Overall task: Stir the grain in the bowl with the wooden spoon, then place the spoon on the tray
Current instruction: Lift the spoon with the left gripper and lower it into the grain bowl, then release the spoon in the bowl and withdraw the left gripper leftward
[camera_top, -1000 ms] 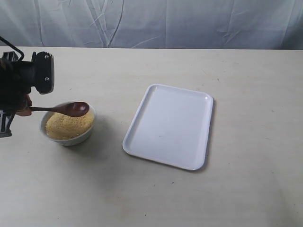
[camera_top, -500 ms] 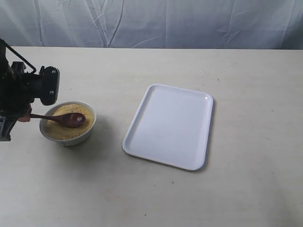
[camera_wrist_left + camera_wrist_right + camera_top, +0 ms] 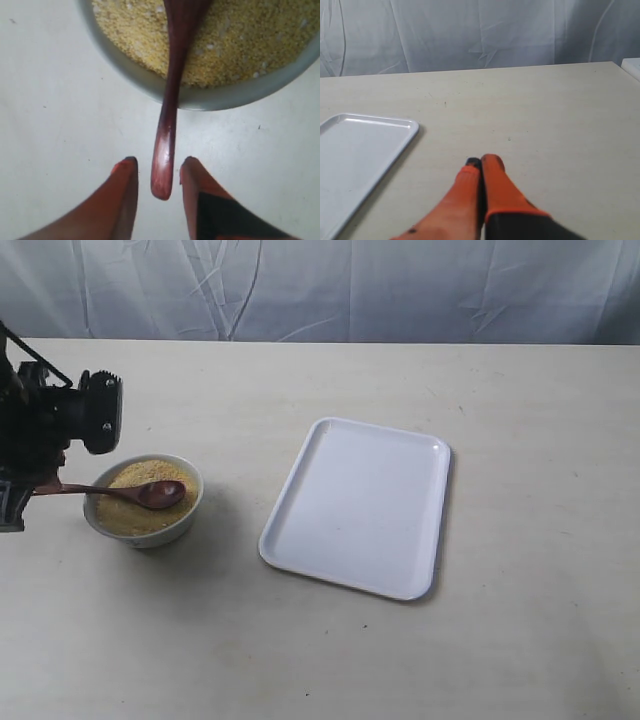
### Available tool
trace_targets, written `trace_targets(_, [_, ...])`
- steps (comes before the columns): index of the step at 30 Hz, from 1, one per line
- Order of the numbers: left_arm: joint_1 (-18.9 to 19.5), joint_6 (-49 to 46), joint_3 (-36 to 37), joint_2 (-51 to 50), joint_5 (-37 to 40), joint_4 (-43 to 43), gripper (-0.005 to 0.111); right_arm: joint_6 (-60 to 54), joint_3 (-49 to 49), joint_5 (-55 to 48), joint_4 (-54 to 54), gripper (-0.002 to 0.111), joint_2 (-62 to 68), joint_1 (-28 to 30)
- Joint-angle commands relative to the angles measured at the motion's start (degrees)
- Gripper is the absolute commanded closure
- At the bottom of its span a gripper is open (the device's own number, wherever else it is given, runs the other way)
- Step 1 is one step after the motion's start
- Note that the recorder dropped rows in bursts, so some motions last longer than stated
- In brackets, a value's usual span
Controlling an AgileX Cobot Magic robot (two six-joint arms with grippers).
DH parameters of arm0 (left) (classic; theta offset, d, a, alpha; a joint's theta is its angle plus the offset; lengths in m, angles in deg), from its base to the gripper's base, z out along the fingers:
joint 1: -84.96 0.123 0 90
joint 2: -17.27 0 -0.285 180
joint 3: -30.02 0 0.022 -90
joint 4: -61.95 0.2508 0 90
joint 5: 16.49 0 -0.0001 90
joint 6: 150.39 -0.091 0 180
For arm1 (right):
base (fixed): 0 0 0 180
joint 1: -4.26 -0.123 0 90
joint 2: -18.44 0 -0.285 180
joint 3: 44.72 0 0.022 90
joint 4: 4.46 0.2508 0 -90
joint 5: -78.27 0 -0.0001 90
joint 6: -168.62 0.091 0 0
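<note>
One wooden spoon (image 3: 130,490) lying across white bowl (image 3: 143,501), head resting on grain (image 3: 140,506), handle poking out left over rim. Left gripper (image 3: 156,170) parted slightly, fingers flanking handle end, contact unclear. Right gripper (image 3: 481,162) pressed closed, empty, over bare table (image 3: 520,440). Tray (image 3: 358,505) right of bowl, well apart.

Beige table (image 3: 330,660) under bowl (image 3: 150,533), tray (image 3: 300,558)

bowl (image 3: 143,502): 1 | wooden spoon (image 3: 130,492): 1 | tray (image 3: 357,505): 1 | tools: 2
</note>
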Motion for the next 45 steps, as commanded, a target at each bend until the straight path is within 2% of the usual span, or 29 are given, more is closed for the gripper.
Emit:
trace_targets(1, [0.0,16.1,-0.4,4.5,-0.6,-0.5,0.075,0.0,-0.1,0.6,-0.3,0.108,-0.4,0.3])
trace_targets(3, [0.0,25.9,-1.2,7.0,-1.4,-0.5,0.075,0.0,-0.1,0.6,-0.3,0.108,-0.4,0.3])
trace_targets(6, [0.0,35.7,-2.9,10.5,-2.1,-1.1,0.076,0.0,-0.1,0.6,-0.3,0.108,-0.4,0.3])
trace_targets(9, [1.7,44.2,-3.3,14.2,-5.7,-7.2,0.085,0.0,-0.1,0.6,-0.3,0.108,-0.4,0.3])
trace_targets(13, [5.1,42.0,0.6,19.7,-13.8,-24.5,0.099,0.0,-0.1,0.6,-0.3,0.108,-0.4,0.3])
trace_targets(15, [6.0,39.6,5.1,22.7,-19.3,-31.2,0.104,0.0,-0.1,0.6,-0.3,0.108,-0.4,0.3])
trace_targets(19, [6.2,38.6,16.5,28.5,-35.0,-40.3,0.105,0.0,-0.1,0.6,-0.3,0.108,-0.4,0.3])
trace_targets(21, [6.2,38.6,22.9,30.7,-42.6,-49.0,0.105,0.0,-0.1,0.6,-0.3,0.108,-0.4,0.3])
trace_targets(23, [6.2,38.6,27.8,31.8,-46.4,-57.4,0.105,0.0,-0.1,0.6,-0.3,0.108,-0.4,0.3])
trace_targets(26, [6.2,39.5,32.3,31.9,-48.0,-67.5,0.101,0.0,-0.1,0.6,-0.3,0.108,-0.4,0.3])
trace_targets(33, [6.2,52.7,37.3,31.8,-50.1,-68.1,0.071,0.0,-0.1,0.6,-0.3,0.108,-0.4,0.3])
trace_targets(38, [6.2,65.1,38.6,31.8,-50.9,-68.1,0.070,0.0,-0.1,0.6,-0.3,0.108,-0.4,0.3])
trace_targets(42, [6.2,66.7,39.5,32.0,-47.3,-65.3,0.069,0.0,-0.1,0.6,-0.3,0.108,-0.4,0.3])
trace_targets(45, [6.2,69.8,45.5,36.9,-50.7,-60.1,0.067,0.0,-0.1,0.6,-0.3,0.108,-0.4,0.3])
